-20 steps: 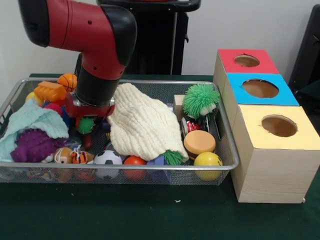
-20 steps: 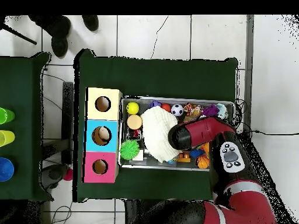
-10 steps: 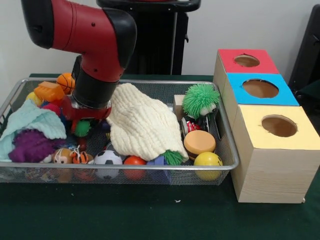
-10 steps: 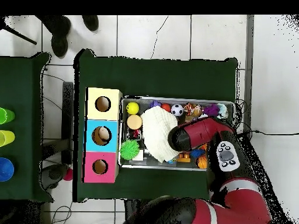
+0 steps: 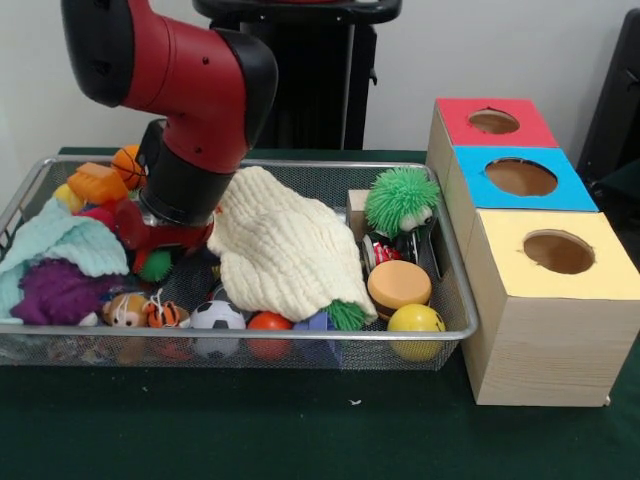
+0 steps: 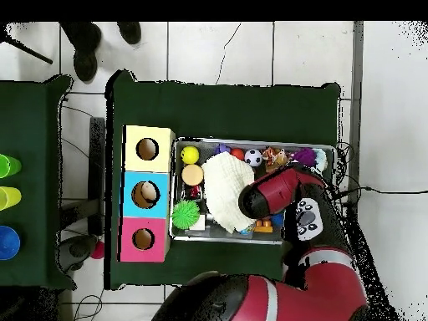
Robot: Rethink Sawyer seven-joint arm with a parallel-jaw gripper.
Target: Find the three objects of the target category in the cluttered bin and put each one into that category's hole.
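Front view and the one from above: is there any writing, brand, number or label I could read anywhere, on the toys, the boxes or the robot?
None can be read.
The red robot arm: no lettering shows.
The blue-topped box, red-topped box and yellow-topped box: plain coloured tops, no labels.
The little can in the wire basket: red markings, too small to read.

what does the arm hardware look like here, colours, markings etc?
The arm is bulky, with glossy red rounded shells and black joint caps; a black cylindrical wrist leads to a red block. In the overhead view a grey oval button pad sits on the red link. The gripper is hidden among toys in the wire-mesh basket.
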